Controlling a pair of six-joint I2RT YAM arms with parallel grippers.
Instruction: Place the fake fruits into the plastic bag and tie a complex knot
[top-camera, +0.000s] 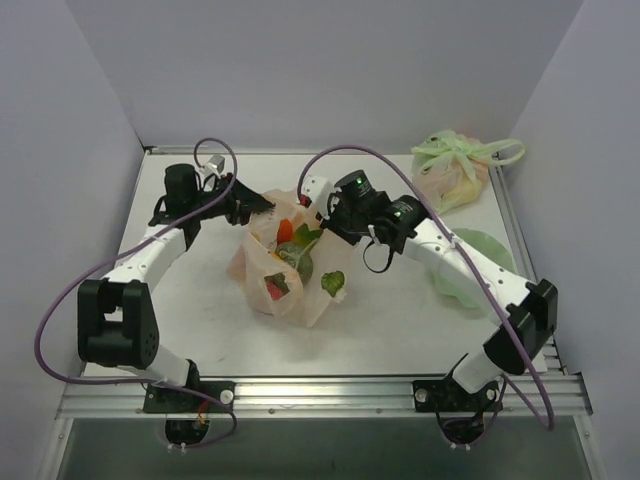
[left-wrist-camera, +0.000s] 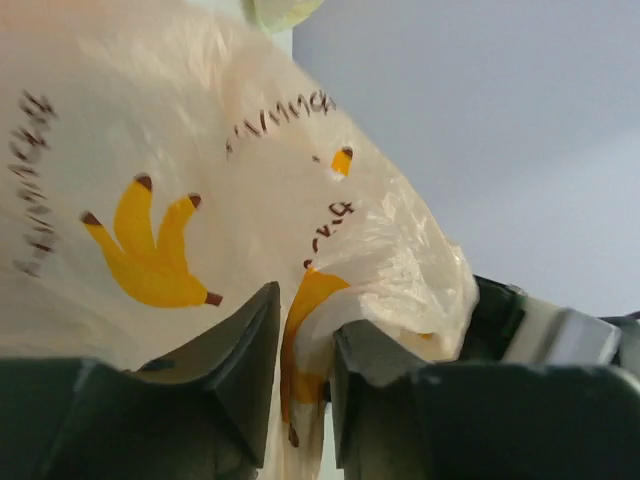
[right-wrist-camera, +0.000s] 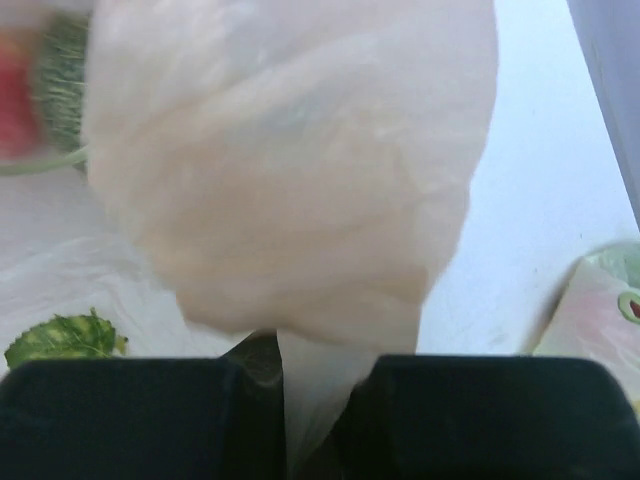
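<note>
In the middle of the worktop (top-camera: 200, 320) sits the plastic bag (top-camera: 268, 272), slack and open-topped between the arms; its thin film looks light, limp and slippery, apt to tear under a hard pull, so the bunched upper corners seem the best holds for knotting. The left hand (left-wrist-camera: 305, 330) pinches a fold of banana-printed film and the right hand (right-wrist-camera: 305, 375) a plain fold. The fake fruits (top-camera: 292, 238), red, orange and green, lie inside.
</note>
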